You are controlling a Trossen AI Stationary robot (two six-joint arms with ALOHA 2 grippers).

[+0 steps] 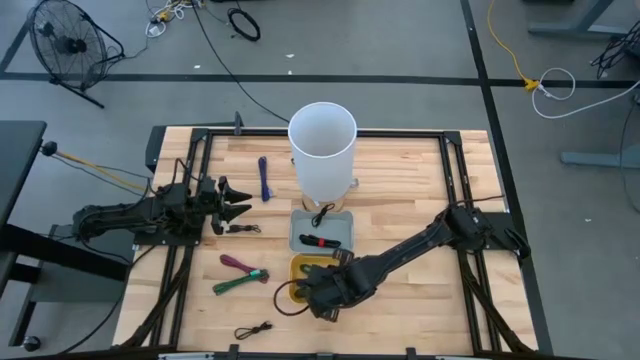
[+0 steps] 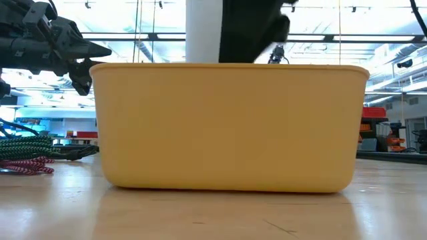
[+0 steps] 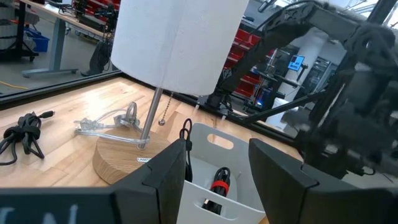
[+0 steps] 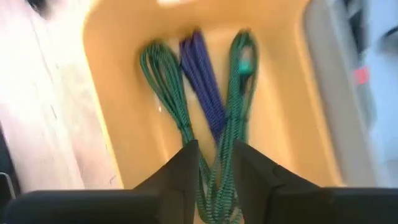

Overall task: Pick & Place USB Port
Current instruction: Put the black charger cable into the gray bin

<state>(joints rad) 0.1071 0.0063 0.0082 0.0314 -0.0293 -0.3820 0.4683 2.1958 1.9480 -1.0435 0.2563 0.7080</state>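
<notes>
Lying in the yellow bin [image 4: 124, 93], green cable [image 4: 230, 124] passes below the right gripper [image 4: 214, 163]'s slightly parted jaws.

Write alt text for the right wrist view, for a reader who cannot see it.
The right gripper hangs over a yellow bin, its dark fingers slightly parted. Coiled green cables and a purple one lie inside the bin.

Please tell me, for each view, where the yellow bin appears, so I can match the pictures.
High view: yellow bin low centre, partly under the right gripper.
Low view: bin fills the middle.
Left wrist view: not in it.
Right wrist view: bin fills the frame, holding cables.
Shared landmark: white lamp shade.
</notes>
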